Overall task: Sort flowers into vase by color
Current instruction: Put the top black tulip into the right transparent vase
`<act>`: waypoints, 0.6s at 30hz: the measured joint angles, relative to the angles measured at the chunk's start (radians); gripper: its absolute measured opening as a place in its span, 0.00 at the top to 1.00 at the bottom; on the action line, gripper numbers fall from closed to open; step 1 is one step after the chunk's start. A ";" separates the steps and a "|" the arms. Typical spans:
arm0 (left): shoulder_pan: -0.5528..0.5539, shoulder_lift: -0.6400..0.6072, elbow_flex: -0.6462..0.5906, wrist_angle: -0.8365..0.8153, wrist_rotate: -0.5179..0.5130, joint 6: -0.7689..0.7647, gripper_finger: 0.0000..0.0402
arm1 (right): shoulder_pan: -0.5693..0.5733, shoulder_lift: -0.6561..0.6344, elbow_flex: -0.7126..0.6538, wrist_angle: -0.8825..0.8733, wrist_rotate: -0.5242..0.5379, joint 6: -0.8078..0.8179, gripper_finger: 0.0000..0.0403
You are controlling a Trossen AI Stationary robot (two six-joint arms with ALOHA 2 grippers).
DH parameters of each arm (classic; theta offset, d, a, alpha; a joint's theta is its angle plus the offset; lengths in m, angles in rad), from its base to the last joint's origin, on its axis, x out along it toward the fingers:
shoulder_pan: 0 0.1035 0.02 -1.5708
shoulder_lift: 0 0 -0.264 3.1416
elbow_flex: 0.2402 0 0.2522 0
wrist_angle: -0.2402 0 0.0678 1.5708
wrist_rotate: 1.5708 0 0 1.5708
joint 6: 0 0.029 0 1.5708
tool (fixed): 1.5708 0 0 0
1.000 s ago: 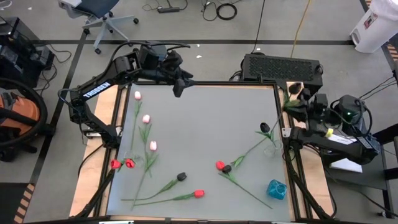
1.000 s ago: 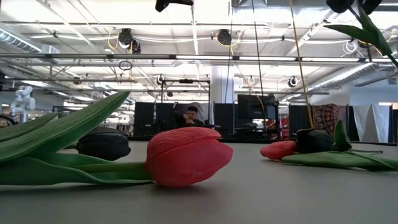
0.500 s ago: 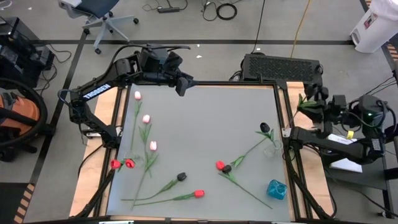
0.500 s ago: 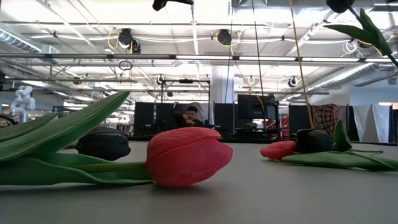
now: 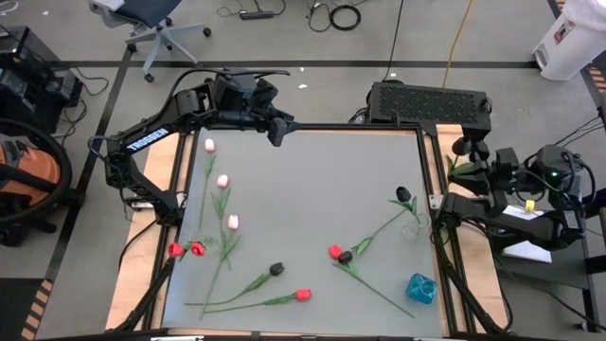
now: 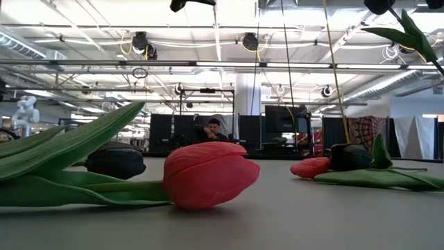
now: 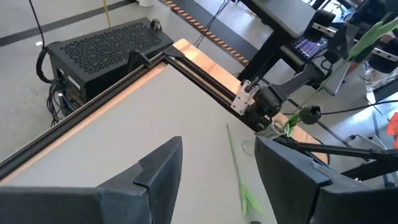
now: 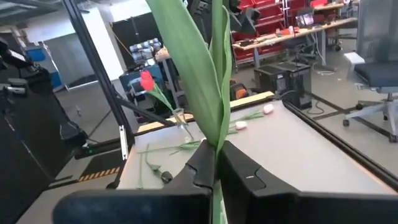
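Observation:
My right gripper (image 5: 469, 157) is beyond the table's right edge, shut on a tulip's green stem and leaves (image 8: 211, 74); a dark head (image 5: 471, 147) shows beside it. My left gripper (image 5: 275, 129) hangs open over the far edge (image 7: 217, 165). Pink tulips (image 5: 222, 180) lie flat on the left side. Red heads (image 5: 187, 249) stand in a clear vase (image 8: 180, 119) at the left edge. Red and black tulips (image 5: 303, 295) (image 5: 341, 254) lie near the front. A black tulip (image 5: 402, 194) leans in a clear vase (image 5: 414, 227). My right gripper pinches the tulip's stem and its long leaves (image 8: 216, 142) between its two fingers (image 8: 202, 163). The fingers lie across the stem. The flower is lifted clear of the table, and its leaves rise out of the wrist view's top.
A blue crumpled object (image 5: 421, 288) sits near the table's right front corner. A black perforated box (image 5: 431, 99) stands behind the far right corner. A raised frame rail (image 5: 437, 189) runs along the right edge. A red head (image 6: 205, 173) lies close to the low camera.
My right gripper has moved from over the table's right edge outward to the right, past the rail, carrying the tulip with it and turning a little. The flowers on the table have stayed where they were.

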 joint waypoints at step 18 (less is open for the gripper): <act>0.000 0.000 0.000 0.000 0.000 0.034 0.48 | 0.000 -0.001 -0.125 0.094 -0.024 0.016 0.99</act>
